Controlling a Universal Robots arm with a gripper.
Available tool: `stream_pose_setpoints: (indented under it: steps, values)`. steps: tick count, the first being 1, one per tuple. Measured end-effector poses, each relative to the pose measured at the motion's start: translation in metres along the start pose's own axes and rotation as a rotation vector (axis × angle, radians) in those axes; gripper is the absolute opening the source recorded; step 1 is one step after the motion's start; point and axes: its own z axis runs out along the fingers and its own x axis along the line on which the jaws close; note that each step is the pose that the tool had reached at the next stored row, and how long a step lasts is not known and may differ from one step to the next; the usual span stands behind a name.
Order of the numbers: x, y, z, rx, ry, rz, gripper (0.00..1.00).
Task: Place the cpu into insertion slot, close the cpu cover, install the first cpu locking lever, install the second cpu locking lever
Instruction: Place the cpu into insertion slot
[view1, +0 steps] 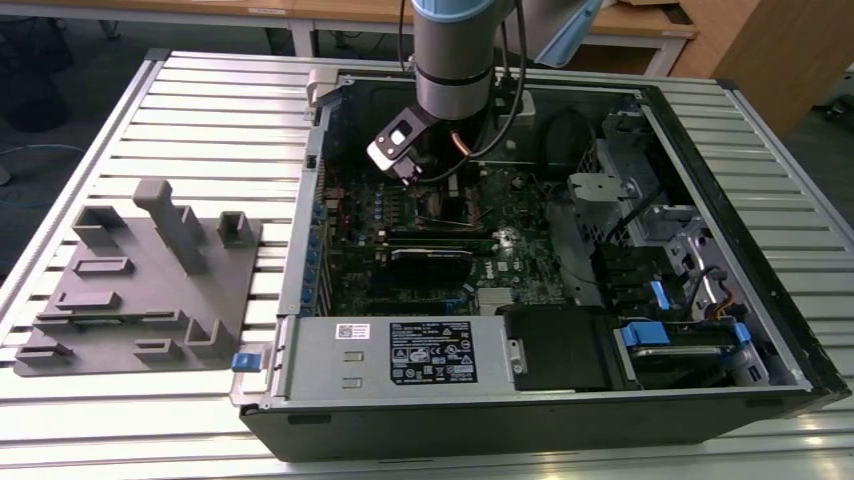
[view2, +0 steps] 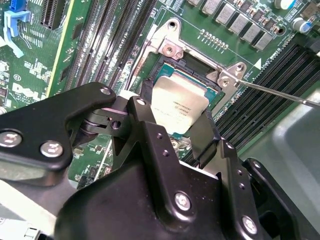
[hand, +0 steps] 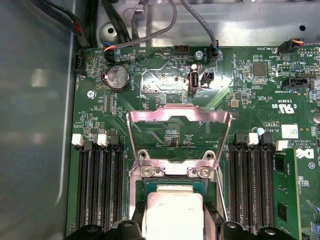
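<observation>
Inside the open computer case, the cpu (view2: 181, 106), a flat square chip with a dull metallic top, lies in the insertion slot (view2: 194, 66). Both wrist views show my gripper (view2: 172, 125) shut on it, one black finger against each of two opposite edges. The first wrist view has the cpu (hand: 173, 212) between the fingers (hand: 131, 229), with the slot's dark frame (hand: 172, 187) around it. The silvery cpu cover (hand: 179, 114) stands swung open beyond the slot. A thin metal locking lever (view2: 280, 93) sticks out sideways, unlatched. In the exterior view the gripper (view1: 434, 200) reaches down over the motherboard.
Long black memory slots (hand: 97, 185) run along both sides of the socket. Case walls (view1: 314, 200), a power supply (view1: 400, 350) and drive bays (view1: 654, 220) ring the board. A grey fixture plate (view1: 134, 290) lies on the slatted table at the exterior view's left.
</observation>
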Motion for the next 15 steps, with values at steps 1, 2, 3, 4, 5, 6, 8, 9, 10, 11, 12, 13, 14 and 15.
stream_pose_setpoints:
  steps: [1,2,3,4,5,6,8,9,10,11,12,13,14,15]
  values:
    - [0.0,-0.0001,0.0,-0.0001,0.0001,0.0,0.54]
    - [0.0,-0.0003,0.0001,-0.0004,0.0002,0.0,0.54]
    - [0.0,-0.0007,0.0002,-0.0009,0.0004,0.0,0.54]
    - [0.0,-0.0011,0.0002,-0.0013,0.0001,0.0,0.54]
    - [-0.0001,-0.0015,0.0002,-0.0016,0.0,0.0,0.54]
    - [0.0,-0.0017,0.0002,-0.002,0.0001,0.0,0.54]
    - [-0.0001,-0.0017,0.0004,-0.0023,0.0001,0.0,0.54]
    - [-0.0001,-0.0015,0.0004,-0.0024,0.0002,0.0,0.54]
    - [-0.0001,-0.0013,0.0005,-0.0024,0.0002,0.0,0.54]
    - [-0.0001,-0.0012,0.0005,-0.0024,0.0002,0.0,0.54]
    - [-0.0001,-0.0011,0.0005,-0.0024,0.0002,0.0,0.54]
    - [-0.0001,-0.0011,0.0005,-0.0023,0.0001,0.0,0.54]
    - [-0.0001,-0.0011,0.0005,-0.0023,0.0001,0.0,0.54]
    - [-0.0001,-0.001,0.0005,-0.0023,0.0,0.0,0.54]
